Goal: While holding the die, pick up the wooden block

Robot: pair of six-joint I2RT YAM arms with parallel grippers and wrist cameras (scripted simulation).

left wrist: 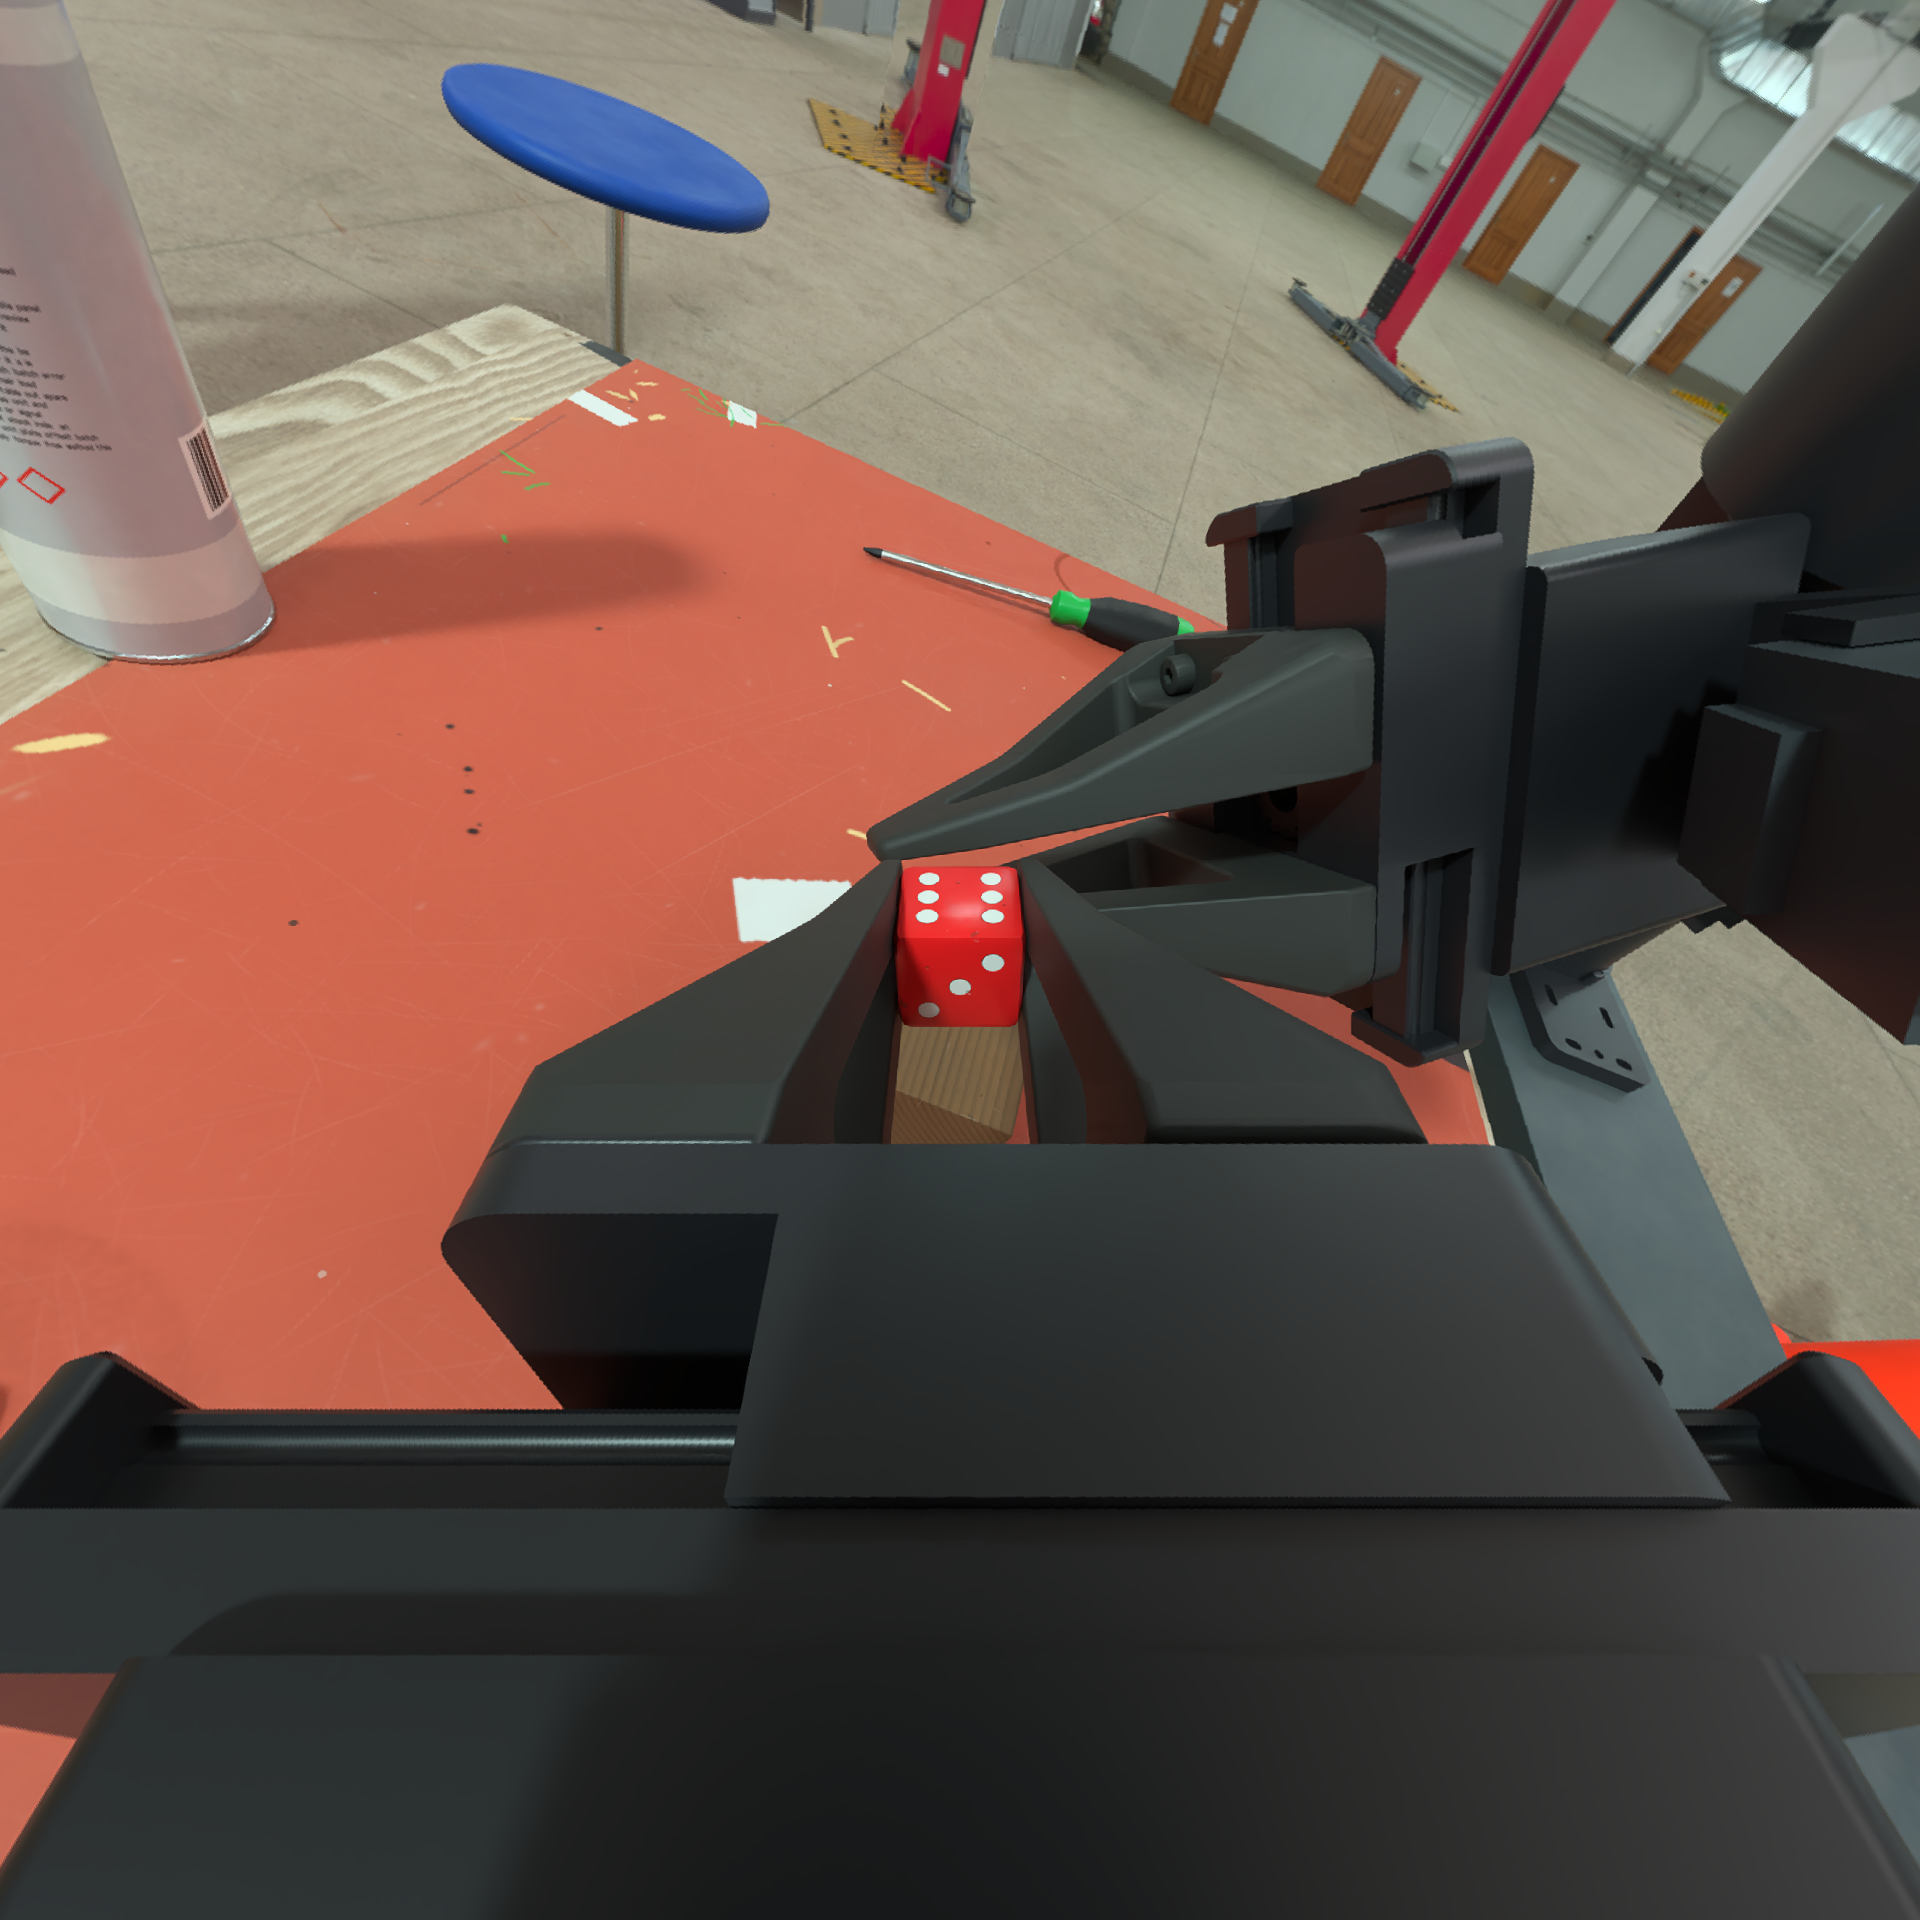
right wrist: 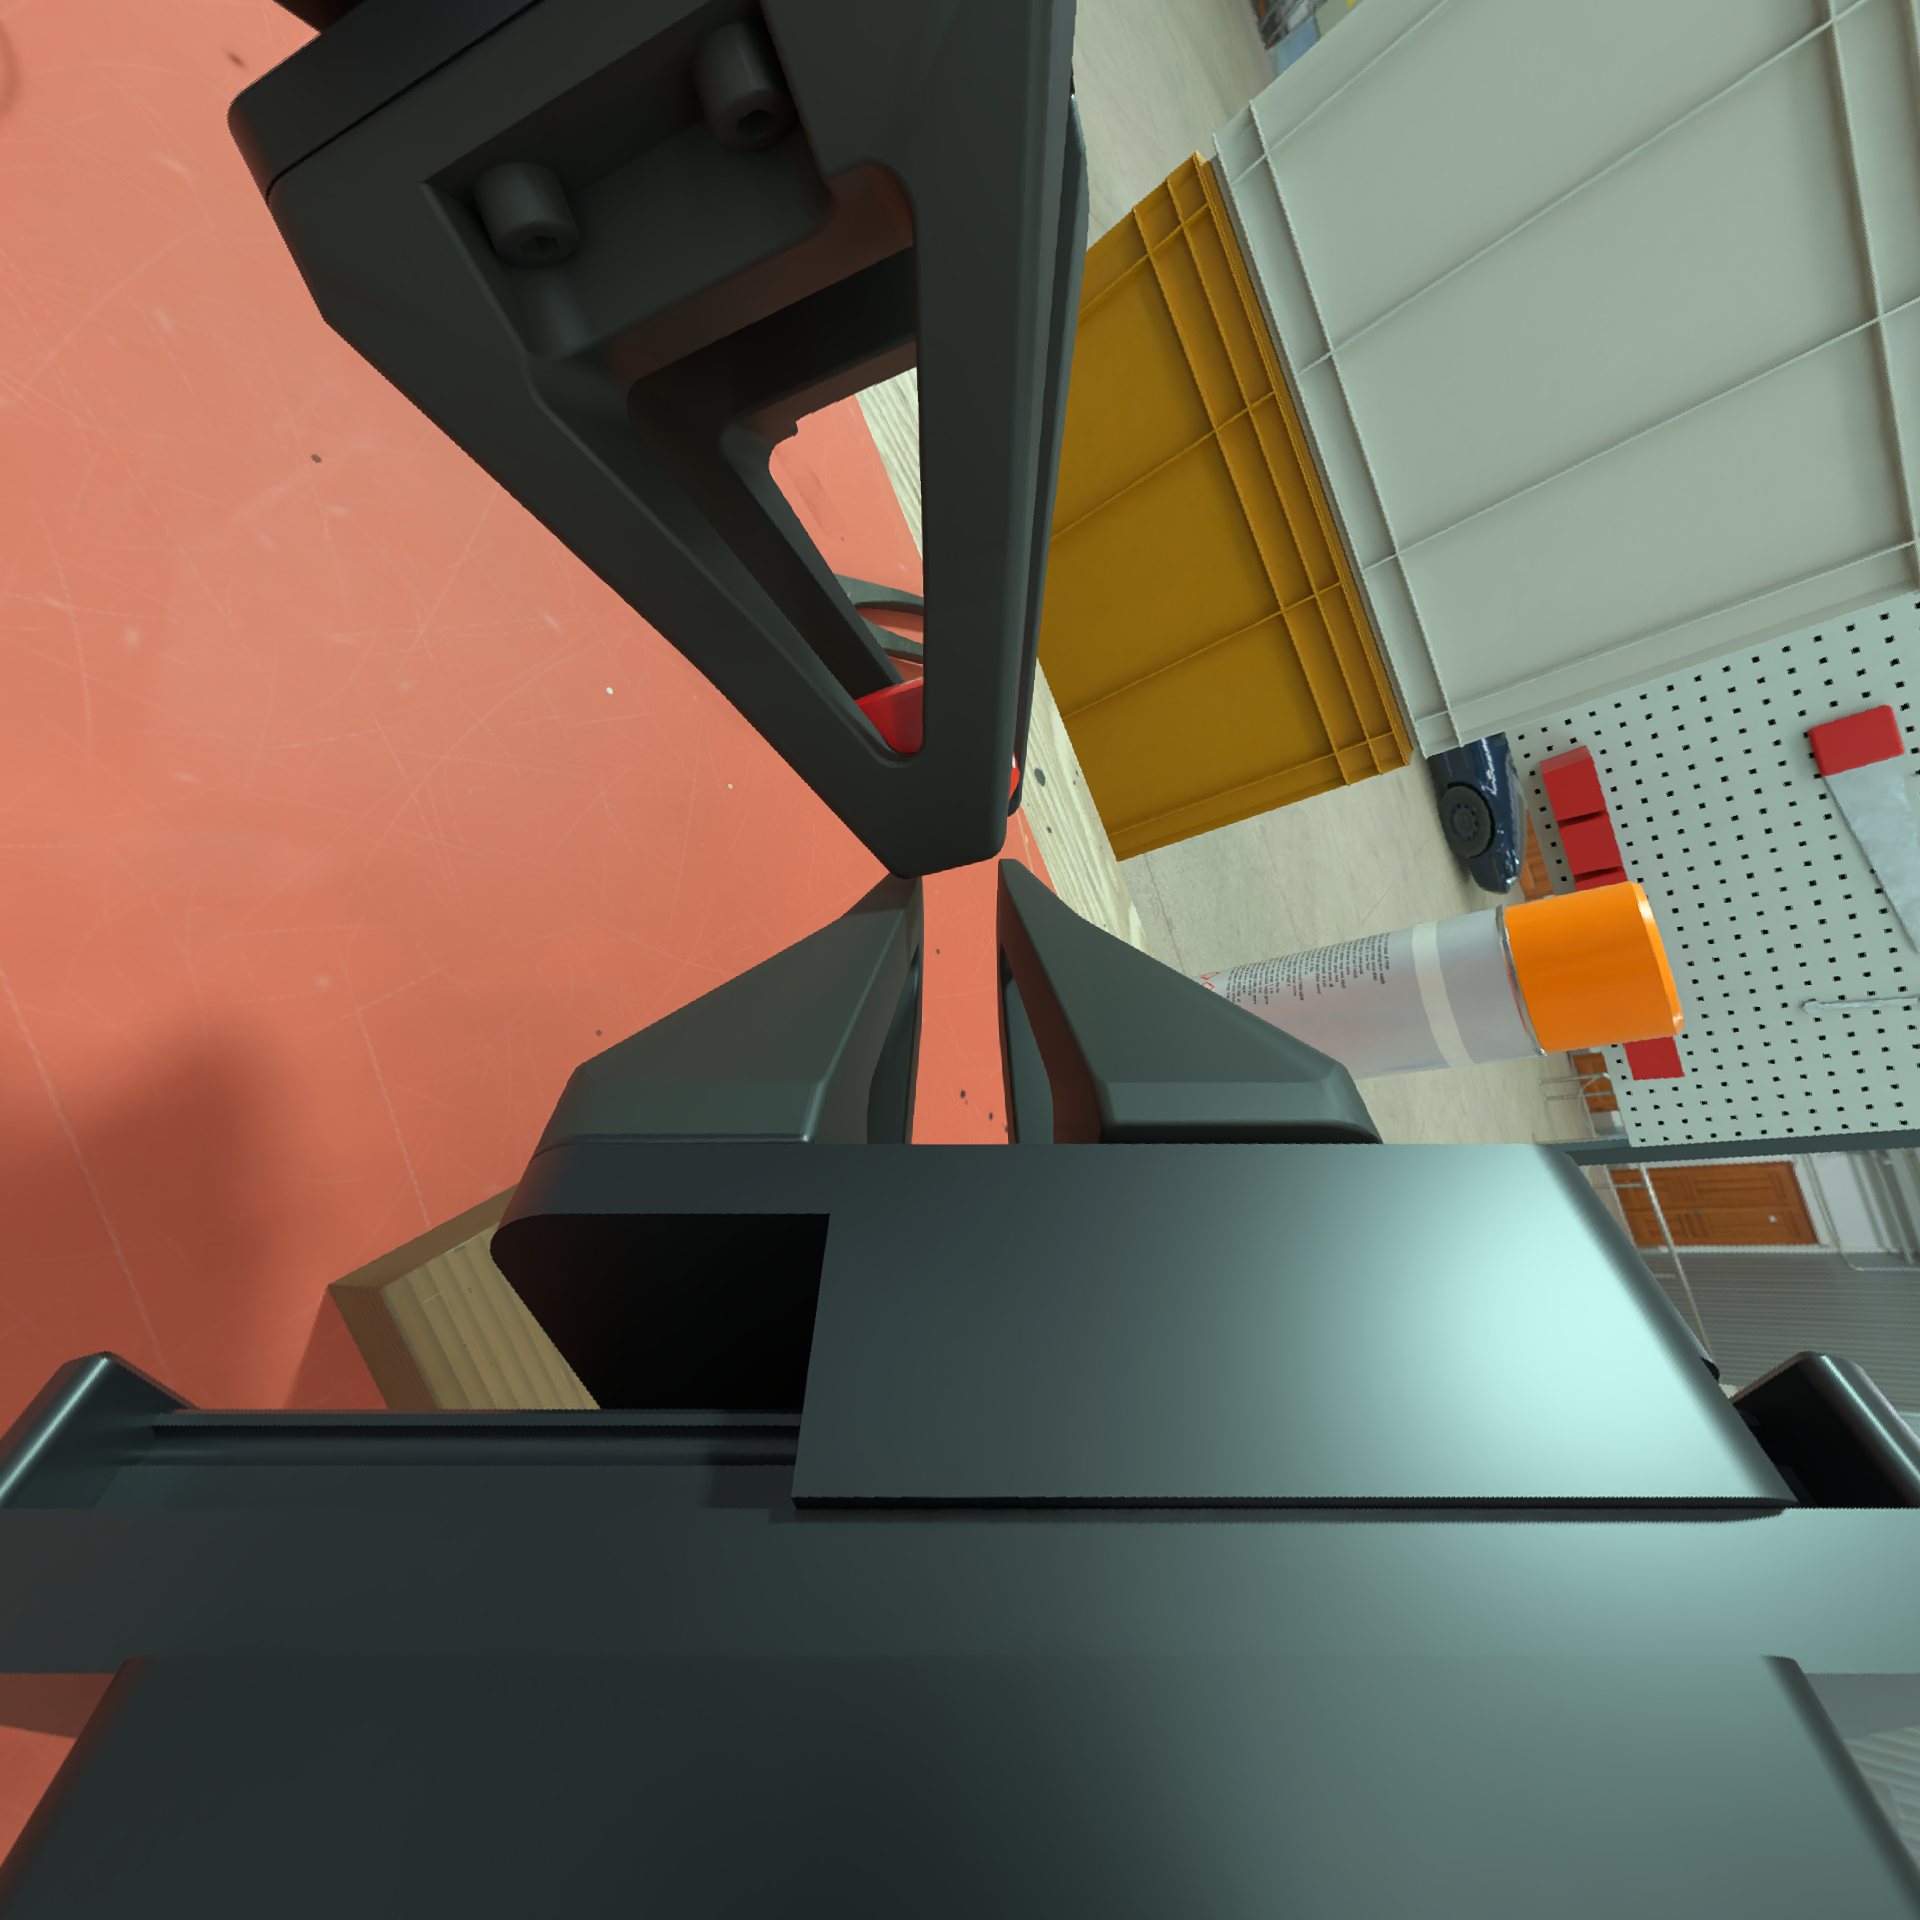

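1. Your left fingers (left wrist: 800,1018) were clamped on the red die (left wrist: 958,956), one on each side face, with the six-dot face up. You needed to keep that squeeze constant through the whole step.
2. The wooden block (left wrist: 951,1081) showed in the gap between those fingers, directly under the die, lying on the red-matted counter (left wrist: 416,831). Whether die and block were touching could not be told from either view.
3. The left gripper (left wrist: 961,883) therefore sat right over the target. My judgement: you would have done well to raise or shift it aside first, so the block's sides were free.
4. Farther right, the right gripper (right wrist: 958,997) had its fingers a narrow gap apart with nothing between them; only counter showed through the slot.
5. In the left wrist view its upper finger tip hung just above the die, very close. A bump there was the main risk, as it could knock the die loose.
6. In the right wrist view the block (right wrist: 468,1330) lay low and to the left, beside the gripper body, not between its fingers. You had to widen the fingers, back off, and realign over the block before closing.
7. The block looked flat-sided and ribbed, so a square grip across two opposite faces should have held it.
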